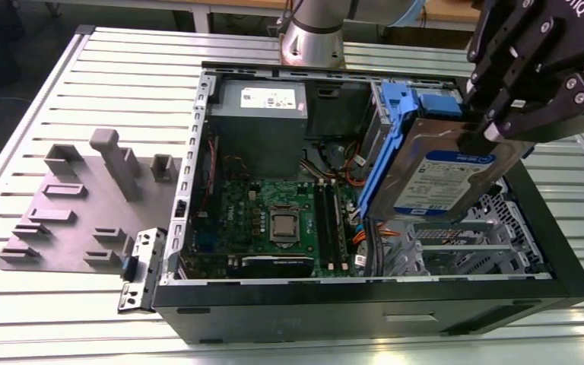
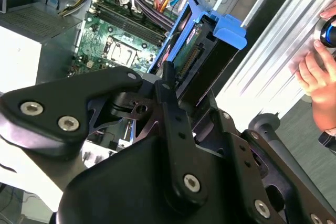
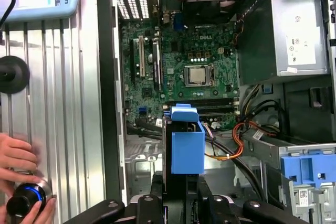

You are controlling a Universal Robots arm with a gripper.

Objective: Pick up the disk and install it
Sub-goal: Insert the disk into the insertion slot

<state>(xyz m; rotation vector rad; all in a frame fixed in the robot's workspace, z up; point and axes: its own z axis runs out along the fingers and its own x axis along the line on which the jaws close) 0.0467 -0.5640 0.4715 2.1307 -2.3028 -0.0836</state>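
end effector [image 1: 477, 139] clamped on the disk [image 1: 444, 182], held tilted over open computer case [image 1: 353, 304], motherboard [image 1: 271, 220] inside

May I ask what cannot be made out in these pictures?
- Exterior view: the disk, held by the gripper, hides part of the metal cage.
- First wrist view: the disk stands edge-on, so its label is hidden.
- Second wrist view: the hand is cut by the edge.

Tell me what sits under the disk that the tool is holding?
The tool holds the disk tilted over the open computer case. Under it show a bare metal bay and orange cables; the disk hides the rest.
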